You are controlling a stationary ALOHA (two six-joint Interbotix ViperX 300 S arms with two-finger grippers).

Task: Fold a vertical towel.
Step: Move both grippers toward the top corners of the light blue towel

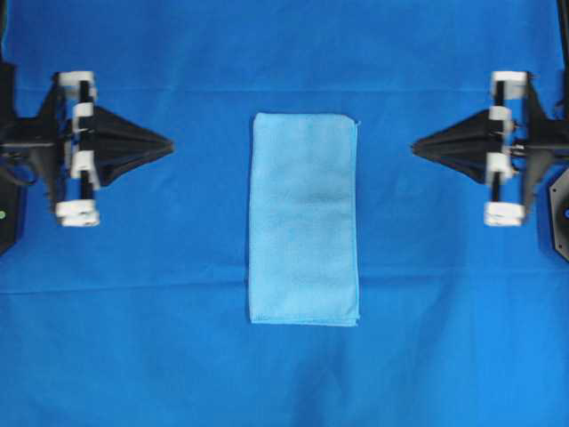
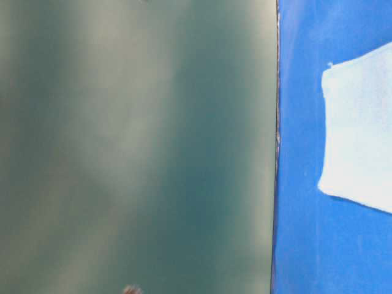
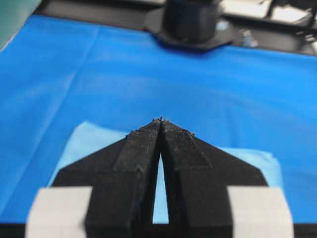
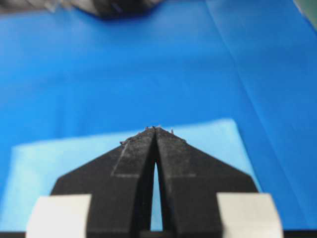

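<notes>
Sky-blue towel (image 1: 304,219) lies whole only overhead; wrist views show left gripper (image 3: 160,120) and right gripper (image 4: 154,128) pinched closed, empty.

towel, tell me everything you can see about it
The towel is a light sky-blue rectangle with a fine weave and stitched edges, seemingly microfibre. It lies flat on the darker blue cover, long side running up and down the overhead view, midway between the two arms. Single edges at its bottom and right suggest it is not yet doubled over. Nothing but the cover touches it: the left gripper and right gripper are both shut, empty and off to its sides.
</notes>
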